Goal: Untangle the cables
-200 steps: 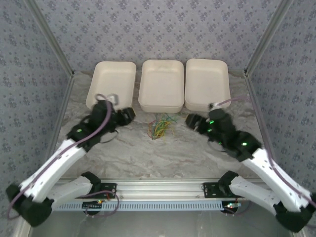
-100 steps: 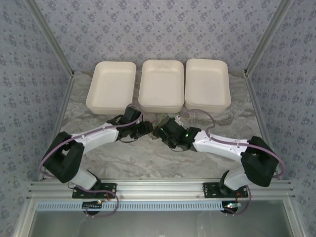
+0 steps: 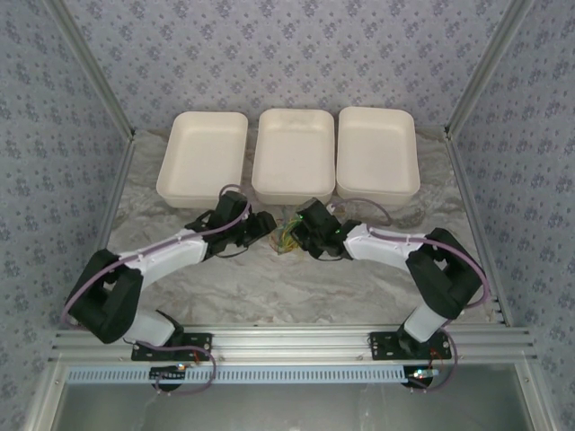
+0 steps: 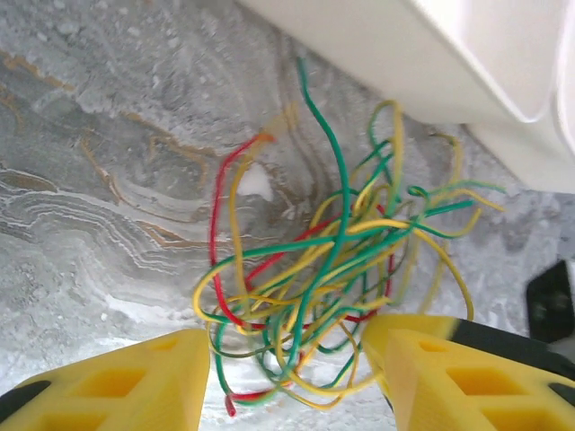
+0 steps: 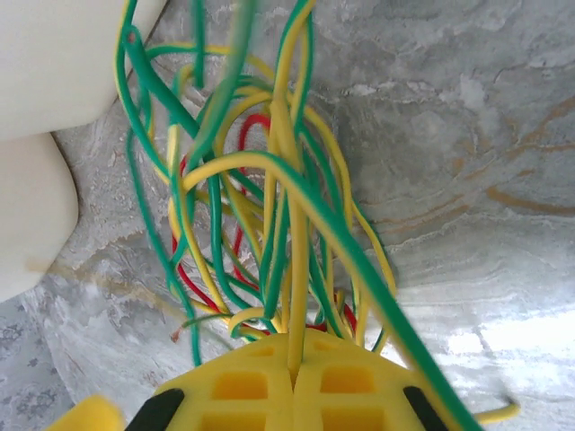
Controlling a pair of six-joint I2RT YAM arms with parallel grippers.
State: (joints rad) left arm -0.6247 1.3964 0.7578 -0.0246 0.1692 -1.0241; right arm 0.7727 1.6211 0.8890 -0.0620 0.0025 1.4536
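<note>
Top external view: the cables (image 3: 286, 239), a small tangle of green, yellow and red wires, lie on the marbled table (image 3: 269, 287) just in front of the middle tray (image 3: 293, 154) of three white trays set in a row at the far side. Both arms reach in low over the table and meet at the tangle, the left gripper (image 3: 268, 230) on its left side and the right gripper (image 3: 298, 232) on its right. From the left wrist, the left gripper (image 4: 287, 377) stands partly spread: its two yellow fingers (image 4: 117, 382) sit well apart at the bottom of the picture, the lower loops of the cables (image 4: 332, 269) run down into the gap between them, and nothing is pinched. A white tray wall (image 4: 431, 54) crosses the upper right corner, just beyond the wires. From the right wrist, the right gripper (image 5: 292, 382) is closed, its yellow pads (image 5: 243, 386) pressed together with a yellow strand of the cables (image 5: 269, 206) running straight down into the seam between them. Other green and yellow strands rise slackly from the pads and fan out over the table, with red loops lying beneath them. Rounded white tray edges (image 5: 54, 54) show along the left side.
</note>
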